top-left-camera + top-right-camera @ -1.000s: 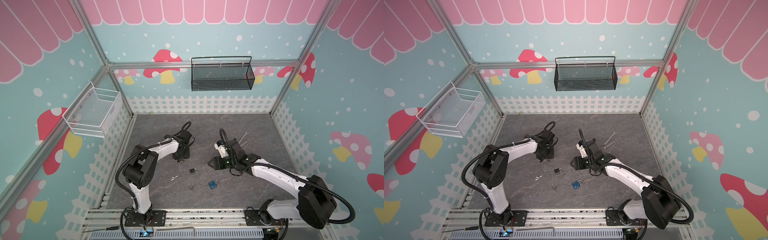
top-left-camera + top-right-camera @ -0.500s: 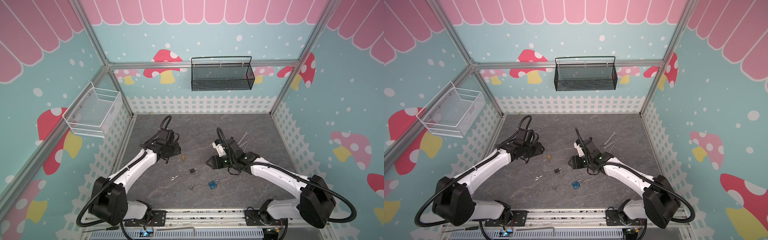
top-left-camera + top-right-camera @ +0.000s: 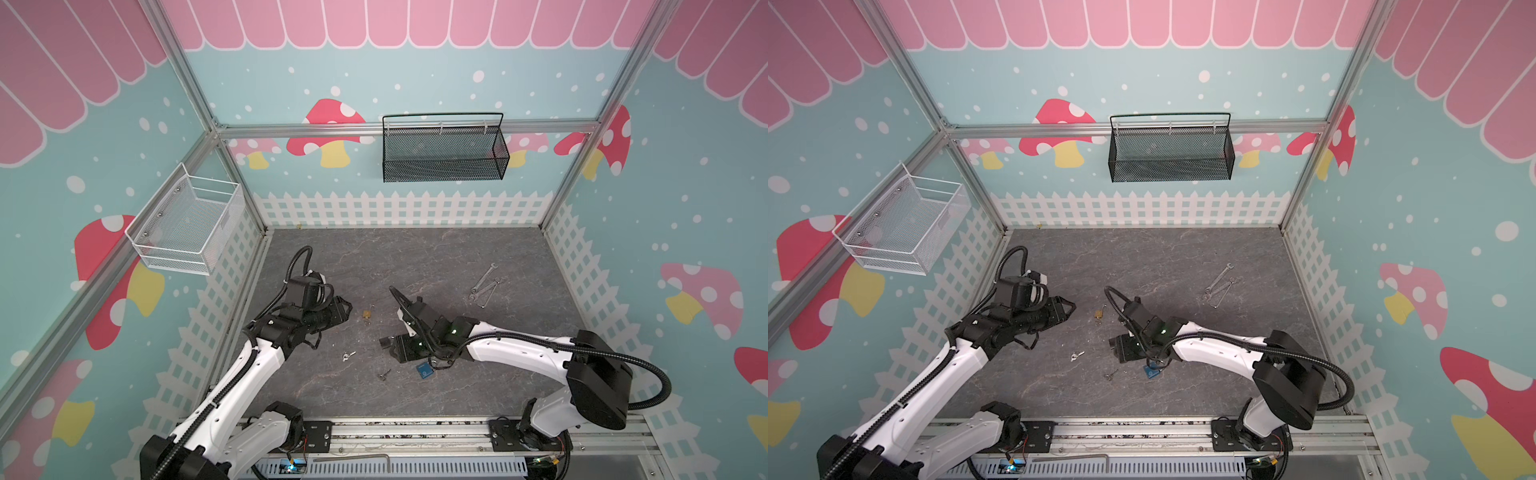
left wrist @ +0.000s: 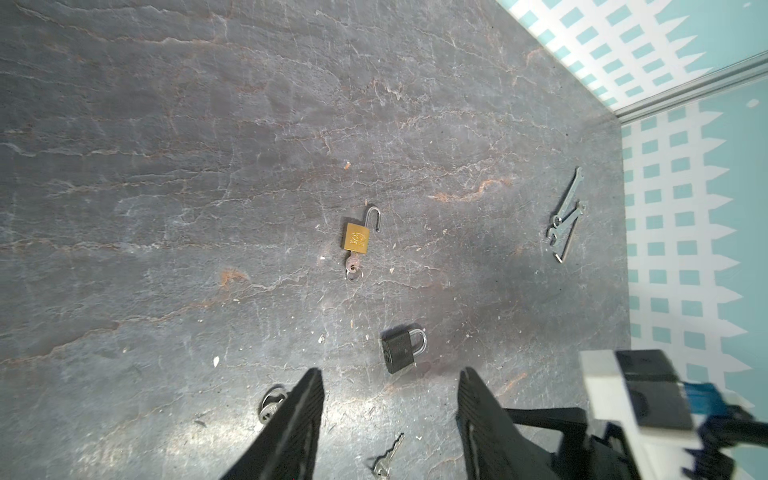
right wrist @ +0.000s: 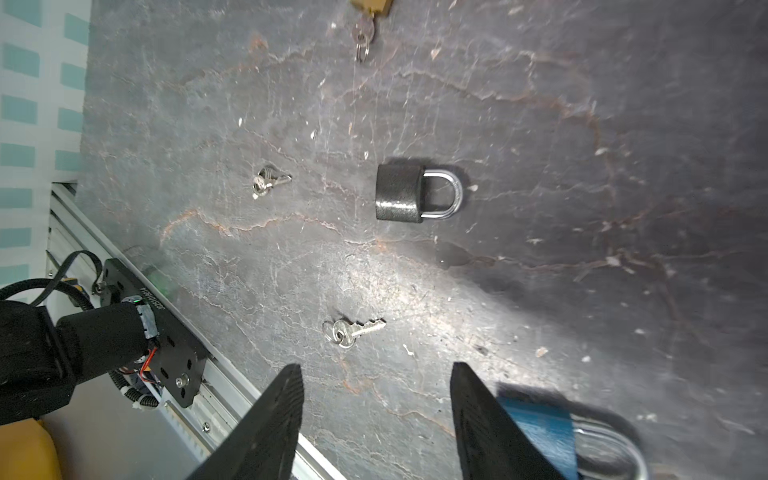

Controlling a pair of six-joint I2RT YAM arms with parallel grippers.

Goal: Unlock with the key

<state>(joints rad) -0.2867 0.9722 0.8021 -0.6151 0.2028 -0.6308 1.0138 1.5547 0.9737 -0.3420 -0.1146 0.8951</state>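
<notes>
Brass padlock lies uncovered on the slate-grey counter, at 3 o'clock from the left hand in both top views. Its shackle is swung free of the body and a seated key sits in the keyway. A second earlier that hand is right over this spot. Since then the arm unfolds and backs off toward 9 o'clock, and its jaws are apart and carry nothing. That reads as a release after a finished turn, so this lock looks opened. The right hand meanwhile slides a little toward 8 o'clock and hovers near the black padlock, whose shackle is seated shut. Its jaws are also apart and empty. A loose key lies on the counter at 6 o'clock from that hand in a top view. A key bunch lies at 9 o'clock and a blue padlock at 4 o'clock, also shut. Work likely turns to the black lock, and a key must be picked up first.
</notes>
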